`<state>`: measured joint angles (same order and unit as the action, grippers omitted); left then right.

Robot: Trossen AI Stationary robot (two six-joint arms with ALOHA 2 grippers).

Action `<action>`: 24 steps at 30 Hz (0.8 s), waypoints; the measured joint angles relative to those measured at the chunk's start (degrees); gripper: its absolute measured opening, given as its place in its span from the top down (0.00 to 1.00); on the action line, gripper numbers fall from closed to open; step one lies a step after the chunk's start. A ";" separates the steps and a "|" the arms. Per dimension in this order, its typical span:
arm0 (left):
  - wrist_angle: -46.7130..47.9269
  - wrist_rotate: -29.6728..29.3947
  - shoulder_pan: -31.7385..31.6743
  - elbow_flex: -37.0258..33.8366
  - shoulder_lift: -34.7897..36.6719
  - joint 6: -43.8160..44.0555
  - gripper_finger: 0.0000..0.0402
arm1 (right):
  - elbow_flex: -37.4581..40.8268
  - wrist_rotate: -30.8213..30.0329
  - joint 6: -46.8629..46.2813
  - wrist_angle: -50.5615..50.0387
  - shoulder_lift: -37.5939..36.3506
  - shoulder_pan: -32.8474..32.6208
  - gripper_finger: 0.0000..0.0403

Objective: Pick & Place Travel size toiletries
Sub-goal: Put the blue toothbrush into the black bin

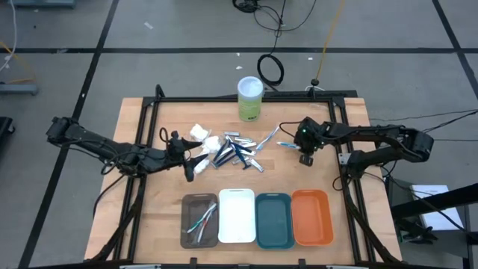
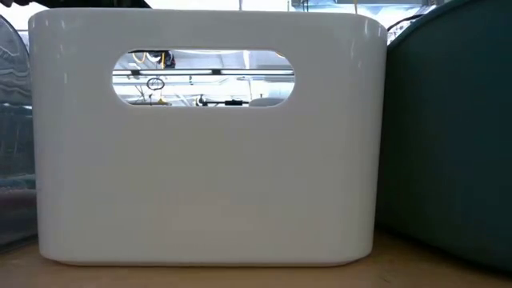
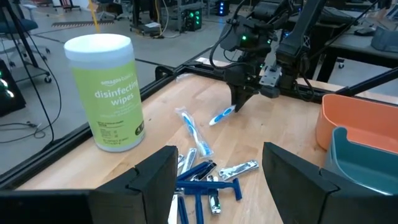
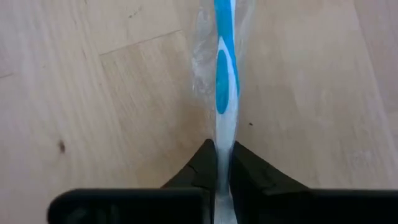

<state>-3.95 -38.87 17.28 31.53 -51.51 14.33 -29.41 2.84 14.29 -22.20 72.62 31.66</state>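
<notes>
Tabletop: right tool (image 4: 222, 163) pinching toothbrush (image 4: 225, 74)

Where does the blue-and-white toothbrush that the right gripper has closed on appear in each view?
High view: toothbrush right of the pile, at the right gripper.
Low view: not in it; white tray fills the picture.
Left wrist view: centre, under the gripper.
Right wrist view: centre, between the fingers.
Shared landmark: the right gripper.
</notes>
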 joint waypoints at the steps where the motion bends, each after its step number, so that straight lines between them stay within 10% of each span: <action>1: -0.02 0.00 0.00 0.00 0.00 0.04 0.42 | 0.00 -0.07 -0.10 0.07 0.00 0.00 0.96; 14: -0.33 -0.04 0.00 0.00 -0.86 1.46 0.42 | -6.32 1.34 -6.63 2.16 -7.30 -1.94 0.96; 24: -11.16 -0.10 -0.98 -0.07 -9.33 -2.08 0.42 | -3.79 11.50 -12.45 30.30 -12.28 -10.58 0.97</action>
<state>-15.10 -38.98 16.30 31.46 -60.83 12.25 -33.20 14.34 1.83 8.11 60.34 21.08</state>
